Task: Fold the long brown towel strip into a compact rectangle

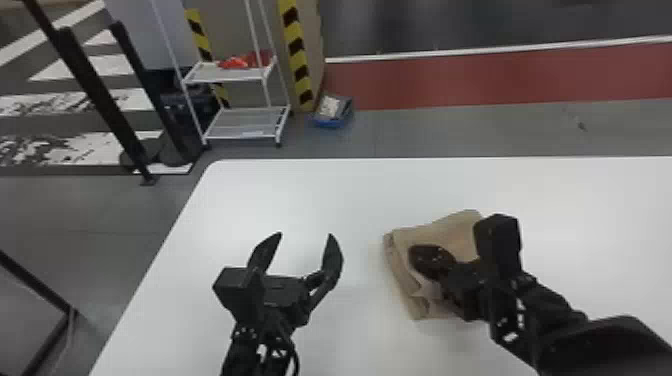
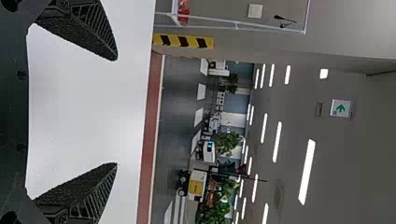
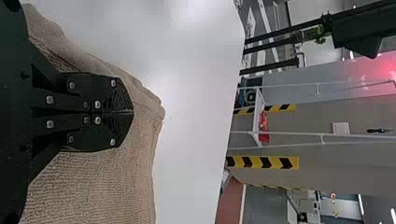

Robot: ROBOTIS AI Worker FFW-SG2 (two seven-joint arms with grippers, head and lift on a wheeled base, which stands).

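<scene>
The right fingers [image 1: 431, 259], closed, are over the folded towel [image 1: 442, 233]; the left fingers [image 1: 332, 256] gape empty. Probably flattening; next, lift clear without dragging.

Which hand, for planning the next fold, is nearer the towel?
Right: the right hand is shut over the towel; the left hand is open, to the towel's left.

Black arms [image 1: 595, 345] are showing boxy casings [image 1: 497, 245] and dark cables [image 1: 296, 352]; silvery round screws [image 3: 97, 120] are dotting the right pincer [image 1: 419, 254].
</scene>
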